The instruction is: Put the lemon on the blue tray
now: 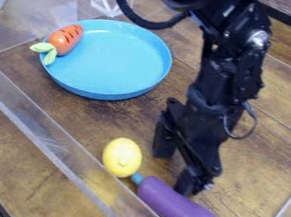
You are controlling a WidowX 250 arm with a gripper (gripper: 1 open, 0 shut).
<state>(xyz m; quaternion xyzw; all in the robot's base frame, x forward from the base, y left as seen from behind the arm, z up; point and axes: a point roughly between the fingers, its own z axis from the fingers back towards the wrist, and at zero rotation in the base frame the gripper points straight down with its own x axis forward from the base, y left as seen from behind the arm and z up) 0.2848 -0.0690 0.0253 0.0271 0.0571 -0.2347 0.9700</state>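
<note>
The lemon (122,157), a small bright yellow oval, lies on the wooden table near the front. The blue tray (111,59), a round sky-blue plate with a low rim, sits at the back left and holds a carrot. My gripper (182,164) hangs from the black arm just right of the lemon, pointing down with its jaws open and nothing between them. Its left finger stands close to the lemon; whether it touches it I cannot tell.
A purple eggplant (176,209) lies just below and right of the lemon, under the gripper. An orange carrot (61,40) with green leaves rests on the tray's left rim. A clear plastic wall (50,138) runs along the front left.
</note>
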